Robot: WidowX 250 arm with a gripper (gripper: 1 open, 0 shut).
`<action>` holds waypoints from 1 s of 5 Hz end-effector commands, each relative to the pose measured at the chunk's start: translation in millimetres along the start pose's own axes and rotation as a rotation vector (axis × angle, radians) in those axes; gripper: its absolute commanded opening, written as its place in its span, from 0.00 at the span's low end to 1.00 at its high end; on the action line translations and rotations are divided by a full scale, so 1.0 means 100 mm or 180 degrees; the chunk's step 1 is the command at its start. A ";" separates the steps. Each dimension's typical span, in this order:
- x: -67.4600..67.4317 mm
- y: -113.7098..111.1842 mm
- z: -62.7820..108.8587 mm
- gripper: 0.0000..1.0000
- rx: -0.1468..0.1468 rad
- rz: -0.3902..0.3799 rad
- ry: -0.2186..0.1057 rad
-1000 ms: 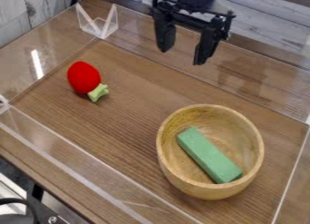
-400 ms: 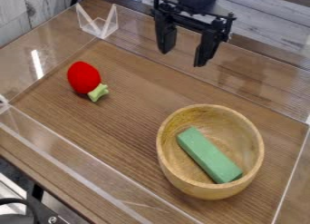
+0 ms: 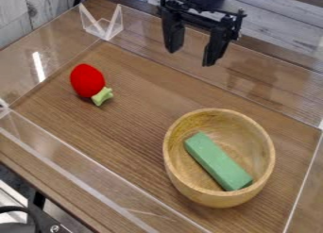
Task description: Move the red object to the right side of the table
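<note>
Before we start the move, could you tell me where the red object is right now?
In the camera view the red object lies on the table's left side, apart from the wooden bowl at lower right and the open gripper above.

Wood-grain table (image 3: 151,105), low clear walls. Red object (image 3: 87,81) lies on its side at left; wooden bowl (image 3: 220,158) sits front right, well apart.

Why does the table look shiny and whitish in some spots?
In the camera view, light bounces off the table and its clear plastic walls, leaving pale glare at the top left and along the left edge. The red strawberry, the wooden bowl and the green block look sharp, with soft shadows. The open pincer is not blurred.
</note>
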State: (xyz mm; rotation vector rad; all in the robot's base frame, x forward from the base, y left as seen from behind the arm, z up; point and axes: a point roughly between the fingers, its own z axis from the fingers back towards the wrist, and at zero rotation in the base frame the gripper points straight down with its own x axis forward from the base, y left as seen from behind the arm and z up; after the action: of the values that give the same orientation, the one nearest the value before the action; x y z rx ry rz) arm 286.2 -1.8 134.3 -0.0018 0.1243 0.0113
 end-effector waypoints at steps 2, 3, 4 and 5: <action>0.03 0.02 0.11 1.00 -0.0005 0.0048 -0.0109; 0.01 0.07 -0.02 1.00 -0.0011 0.0081 -0.0015; -0.06 0.36 -0.11 1.00 -0.0027 0.0289 -0.0045; -0.15 0.77 -0.18 1.00 -0.0043 0.0541 -0.0120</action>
State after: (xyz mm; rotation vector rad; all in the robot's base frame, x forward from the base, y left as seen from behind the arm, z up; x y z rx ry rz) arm 264.8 75.8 99.3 -0.0201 0.1571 0.1996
